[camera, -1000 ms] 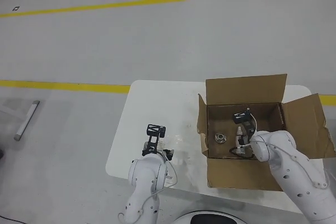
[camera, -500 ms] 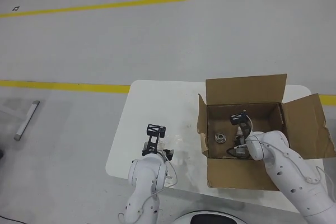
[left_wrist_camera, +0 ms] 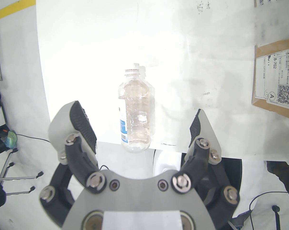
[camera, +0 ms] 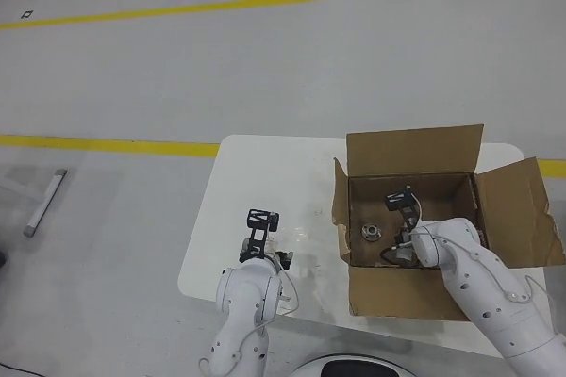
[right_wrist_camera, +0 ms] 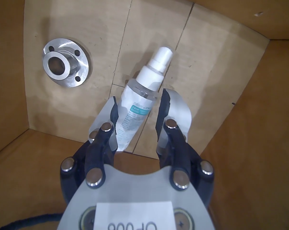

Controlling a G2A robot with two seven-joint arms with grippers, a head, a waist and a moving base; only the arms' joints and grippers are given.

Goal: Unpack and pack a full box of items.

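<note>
The cardboard box stands open on the 3 o'clock side of the white table, with its flaps folded outward at 12, 3 and 9 o'clock. Two items lie on the box floor. A small spray bottle, which has a white nozzle and a printed label, sits roughly at the centre. A round metal flange with a centre bore and bolt holes lies flat, apart from the bottle at its 9 o'clock. The right gripper is lowered inside the box and straddles the body of the spray bottle. Its jaws are only narrowly parted. One pad is against or just beside the label, and a slim gap shows at the other pad, so no firm clamp is confirmed. The bottle's nozzle points out beyond the fingertips. Outside the box, toward the table's 6 o'clock edge, is a clear plastic bottle with a white cap. Whether it stands or lies cannot be told. The left gripper hangs over that edge with its jaws spread wide and holding nothing, and the clear bottle lies in line between its fingers but beyond them. A yellow line crosses the floor past the table's 9 o'clock side.
</note>
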